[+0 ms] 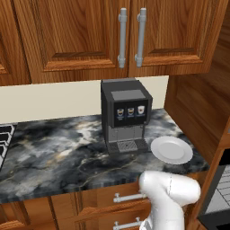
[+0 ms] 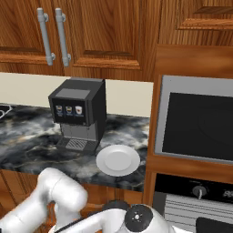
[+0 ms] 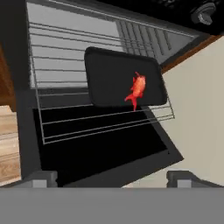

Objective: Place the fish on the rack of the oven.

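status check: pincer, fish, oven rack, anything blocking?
Pincer open, holding nothing. Fish lying on dark tray, tray on pulled-out rack of oven. Nothing between pincer and fish.

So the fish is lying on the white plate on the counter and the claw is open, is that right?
Not quite. The fish is not on the plate; the hand view shows it lying on a dark tray that sits on the rack of the oven. The plate by the coffee machine is bare. The claw is open, as you said.
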Available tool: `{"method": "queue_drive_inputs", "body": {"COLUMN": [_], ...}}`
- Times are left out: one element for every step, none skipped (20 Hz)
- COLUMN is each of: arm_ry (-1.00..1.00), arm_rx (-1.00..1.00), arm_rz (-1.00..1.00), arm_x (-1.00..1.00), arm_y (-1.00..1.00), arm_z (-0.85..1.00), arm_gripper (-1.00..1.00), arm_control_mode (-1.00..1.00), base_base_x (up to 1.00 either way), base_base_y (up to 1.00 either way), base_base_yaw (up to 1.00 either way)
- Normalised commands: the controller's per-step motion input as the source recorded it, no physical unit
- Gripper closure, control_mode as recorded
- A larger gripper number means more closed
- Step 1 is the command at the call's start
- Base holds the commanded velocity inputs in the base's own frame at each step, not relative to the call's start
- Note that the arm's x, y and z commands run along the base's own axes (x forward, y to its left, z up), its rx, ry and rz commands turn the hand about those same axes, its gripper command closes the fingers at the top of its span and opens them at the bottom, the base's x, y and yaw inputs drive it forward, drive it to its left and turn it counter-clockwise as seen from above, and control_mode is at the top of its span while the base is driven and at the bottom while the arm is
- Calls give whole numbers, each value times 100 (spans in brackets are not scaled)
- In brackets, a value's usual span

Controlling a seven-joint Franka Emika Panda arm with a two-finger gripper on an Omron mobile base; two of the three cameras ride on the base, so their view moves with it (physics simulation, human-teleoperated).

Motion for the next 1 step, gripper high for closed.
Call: {"method": "queue_drive_inputs", "body": {"arm_ry": [13], "arm_rx": [-12], "arm_rz": [3], "arm_x": [-11], "arm_y": [89], "arm_z": [56], "arm_gripper": [-100], "arm_control_mode": [-100], "base_base_x": [0], "base_base_y": [0], "base_base_yaw": [0]}}
